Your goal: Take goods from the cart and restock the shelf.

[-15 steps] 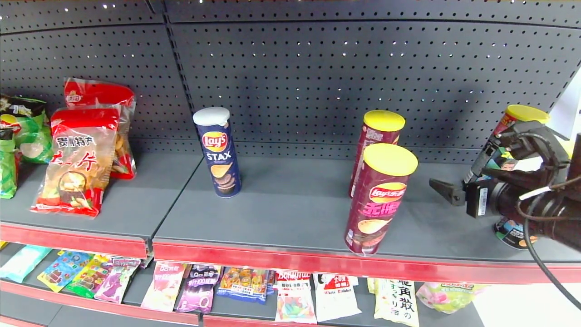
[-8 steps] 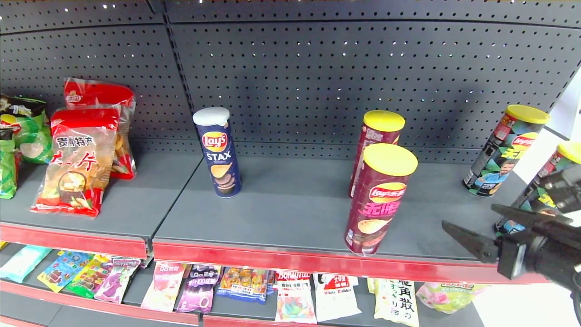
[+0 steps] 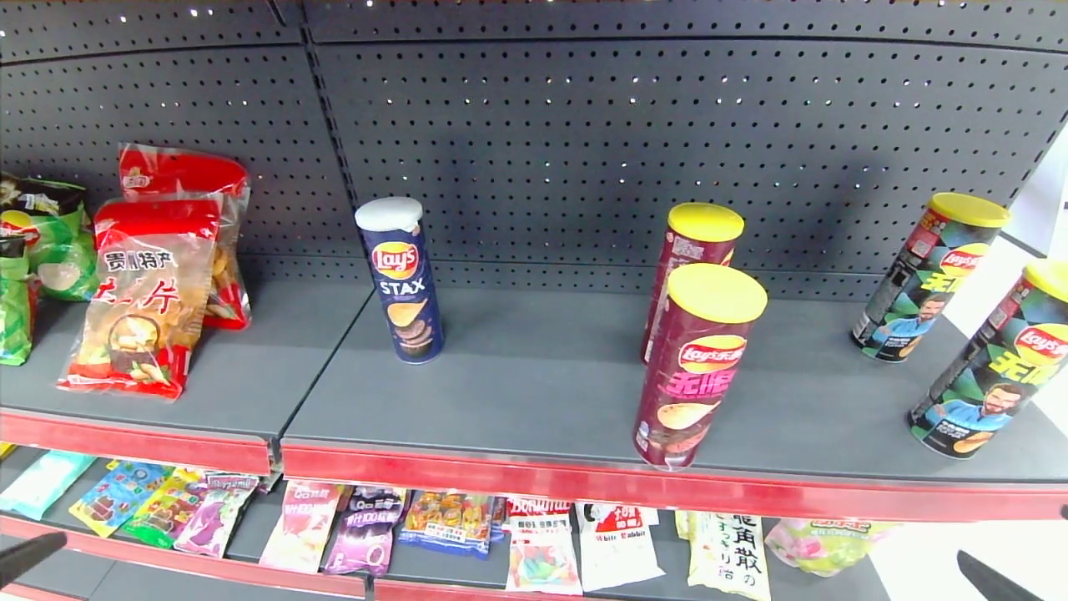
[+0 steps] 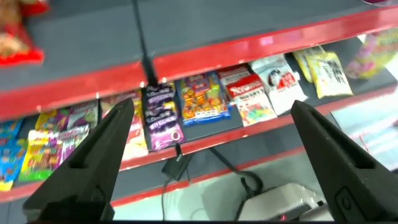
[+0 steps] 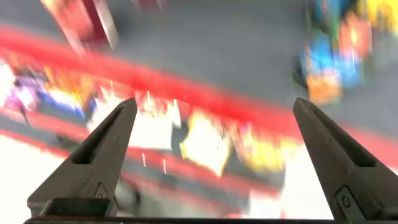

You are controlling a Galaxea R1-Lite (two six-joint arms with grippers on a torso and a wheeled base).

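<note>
The grey shelf [image 3: 534,392] with a red front lip carries a blue chip can [image 3: 400,280], two maroon cans with yellow lids [image 3: 697,367] [image 3: 692,250], and two green-black cans [image 3: 930,275] [image 3: 993,367] at its right end, all upright. One dark fingertip [image 3: 29,555] of my left gripper shows at the bottom left corner of the head view, below the shelf. Another fingertip [image 3: 993,580], of my right gripper, shows at the bottom right. My left gripper [image 4: 211,155] is open and holds nothing, facing the lower shelf's packets. My right gripper [image 5: 214,155] is open and holds nothing too.
Red snack bags [image 3: 146,292] and green bags [image 3: 33,250] stand at the shelf's left end. Small candy packets [image 3: 450,522] lie along the lower shelf. Bare shelf lies between the blue can and the maroon cans. A perforated back panel [image 3: 584,150] closes the rear.
My right arm has drawn back down from the shelf's right end, uncovering the front green-black can, which stays standing. The left gripper's fingertip has come into the bottom left corner.
</note>
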